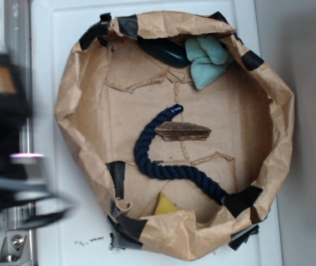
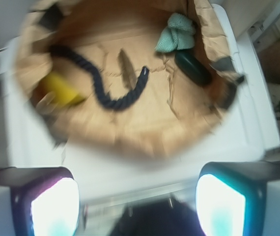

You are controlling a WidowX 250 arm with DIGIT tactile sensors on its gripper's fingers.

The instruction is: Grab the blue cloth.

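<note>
gripper (image 2: 137, 204) hangs wide open and empty outside the paper bin (image 1: 283, 111); blue cloth (image 2: 177, 33) lies well apart at the far rim, beside a dark object (image 2: 193, 68).

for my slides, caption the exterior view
Blue cloth lies folded against the paper bin's far wall, beside a dark object.

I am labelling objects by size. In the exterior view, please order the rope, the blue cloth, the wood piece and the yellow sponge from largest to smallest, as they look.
1. rope
2. blue cloth
3. wood piece
4. yellow sponge, partly hidden by the paper wall, so its rank is unsure.
</note>
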